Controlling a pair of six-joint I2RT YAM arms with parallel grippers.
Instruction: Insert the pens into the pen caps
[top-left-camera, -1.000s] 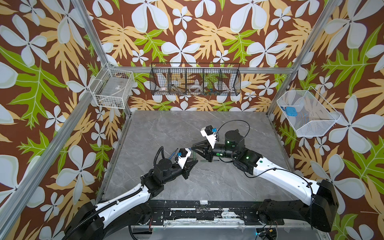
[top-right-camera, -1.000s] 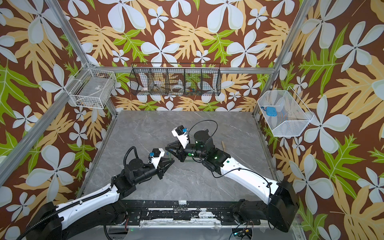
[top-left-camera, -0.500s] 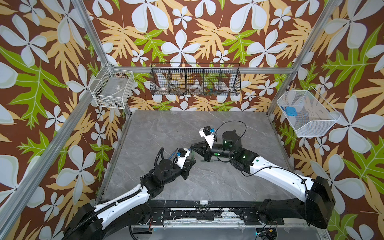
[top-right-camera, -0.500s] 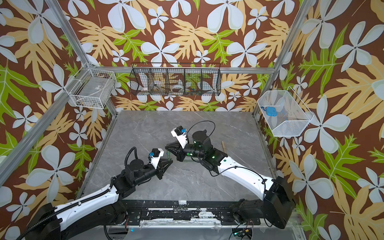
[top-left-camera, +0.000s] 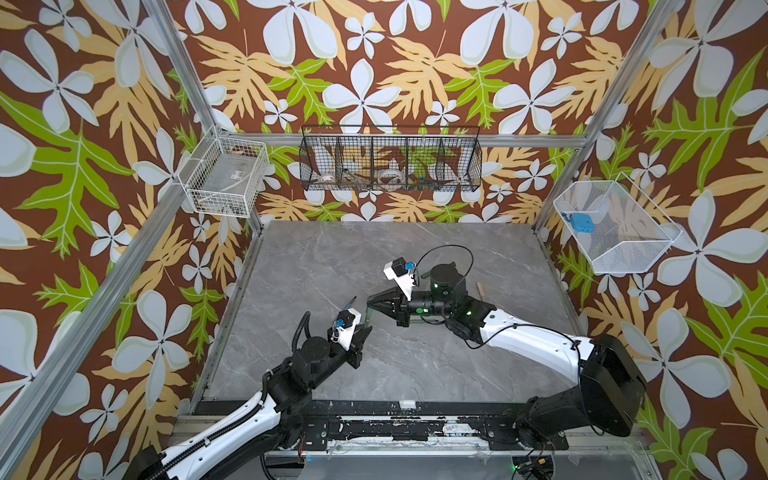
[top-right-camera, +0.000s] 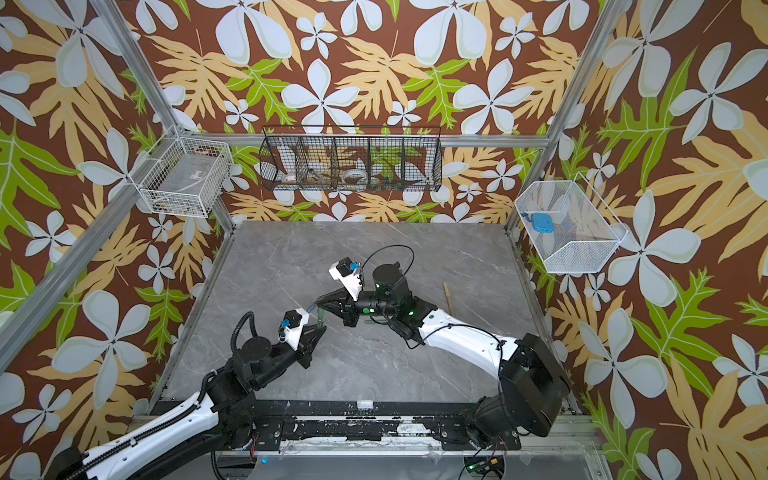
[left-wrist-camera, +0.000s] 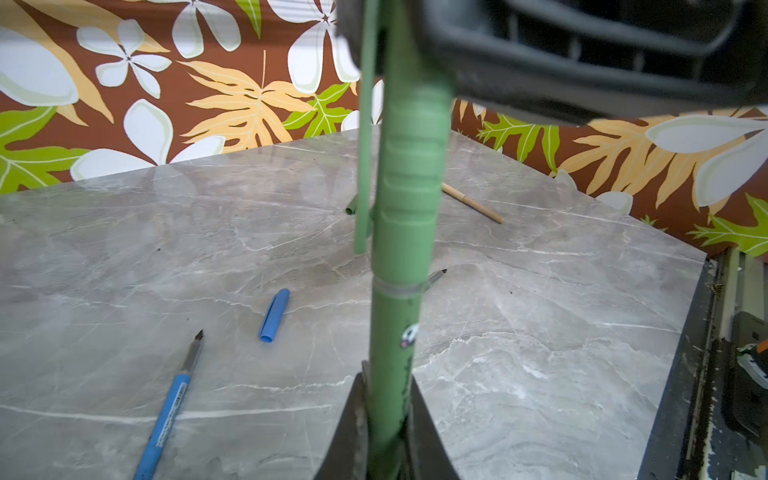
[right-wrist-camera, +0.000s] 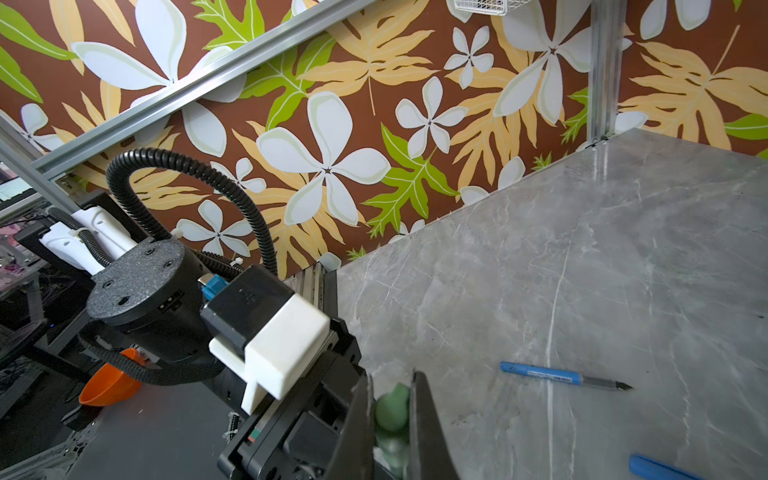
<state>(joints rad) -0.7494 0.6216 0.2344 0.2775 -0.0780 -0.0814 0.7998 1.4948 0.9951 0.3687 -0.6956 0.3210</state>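
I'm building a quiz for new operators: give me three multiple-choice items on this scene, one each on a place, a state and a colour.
1. Where is the blue cap? A on the table; B in a drawer; C on a shelf.
2. The blue pen is: A capped; B uncapped; C held.
3. The left gripper holds: A red pen; B green pen; C black pen.
Key: 1 A, it lies flat on the marble; 2 B, its dark tip is bare; 3 B, the barrel between its fingers is green.
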